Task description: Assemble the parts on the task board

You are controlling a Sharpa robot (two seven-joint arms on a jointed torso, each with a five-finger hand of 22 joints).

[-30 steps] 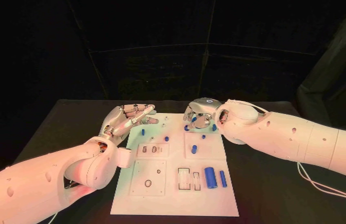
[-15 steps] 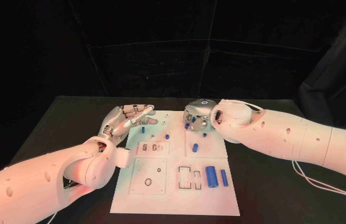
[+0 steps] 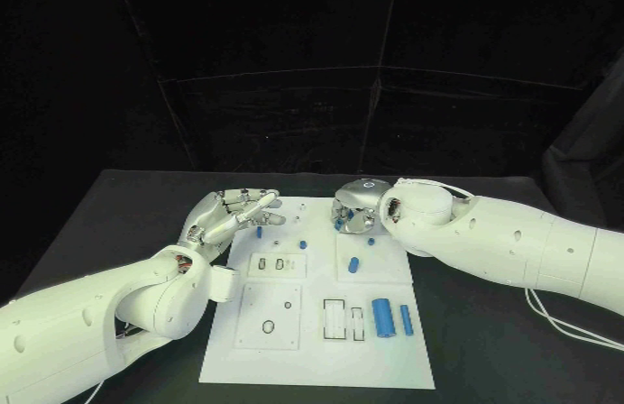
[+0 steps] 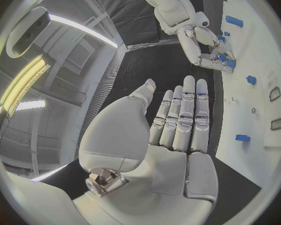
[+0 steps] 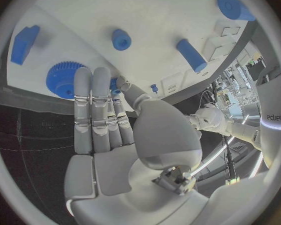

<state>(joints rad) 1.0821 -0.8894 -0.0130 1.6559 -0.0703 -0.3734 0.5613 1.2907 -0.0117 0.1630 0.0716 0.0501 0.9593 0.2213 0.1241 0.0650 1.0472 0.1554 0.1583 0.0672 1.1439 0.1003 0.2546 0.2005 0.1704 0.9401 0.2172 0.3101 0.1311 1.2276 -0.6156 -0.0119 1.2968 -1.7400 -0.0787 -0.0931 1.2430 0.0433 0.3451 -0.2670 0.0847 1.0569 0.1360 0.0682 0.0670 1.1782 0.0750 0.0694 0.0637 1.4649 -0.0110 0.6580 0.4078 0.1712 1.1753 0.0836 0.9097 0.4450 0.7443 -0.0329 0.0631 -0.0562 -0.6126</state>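
Cylinders [image 3: 382, 317], smooth and blue, lay lengthwise near the white task board's [image 3: 312, 363] right edge. The left hand [image 4: 178, 120] was flat, fingers together, empty. The right hand [image 5: 106, 110] touched a toothed blue gear [image 5: 64, 78]; grip unclear.

The matt white board [image 3: 312, 350] is lying on a dull black table [image 3: 105, 215], carrying smooth blue plastic pieces [image 3: 381, 317], while the silvery hands [image 3: 232, 215] are gleaming like metal.
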